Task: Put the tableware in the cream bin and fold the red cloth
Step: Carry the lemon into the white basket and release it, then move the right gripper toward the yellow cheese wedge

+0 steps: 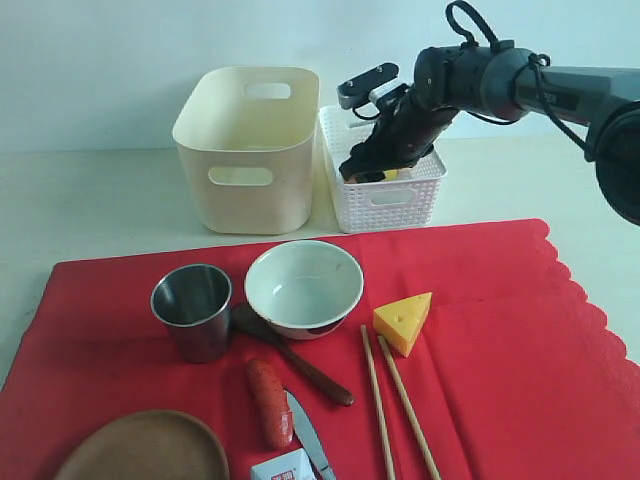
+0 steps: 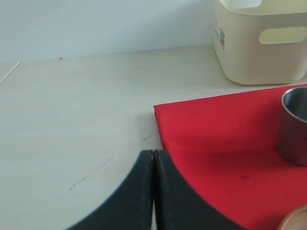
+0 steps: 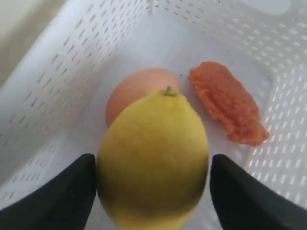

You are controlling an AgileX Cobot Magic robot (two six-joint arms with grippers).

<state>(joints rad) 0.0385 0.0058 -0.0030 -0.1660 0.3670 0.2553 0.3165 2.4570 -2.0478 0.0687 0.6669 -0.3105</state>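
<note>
On the red cloth [image 1: 500, 330] lie the steel cup [image 1: 192, 310], pale bowl [image 1: 303, 287], dark spoon [image 1: 295, 360], two chopsticks [image 1: 385, 400], knife [image 1: 310, 440] and brown plate [image 1: 145, 447]. The cream bin [image 1: 248, 150] stands behind them. My right gripper [image 1: 372, 170] reaches down into the white lattice basket [image 1: 385, 195]. Its jaws stand wide around a lemon [image 3: 153, 158], with a thin gap on one side. My left gripper [image 2: 154, 153] is shut and empty, raised above the table by the cloth's corner [image 2: 216, 129], near the cup [image 2: 293, 124].
An egg [image 3: 129, 93] and an orange food piece [image 3: 228, 103] lie in the basket under the lemon. A cheese wedge [image 1: 403, 320], a sausage [image 1: 270, 400] and a small carton [image 1: 283, 467] lie on the cloth among the tableware.
</note>
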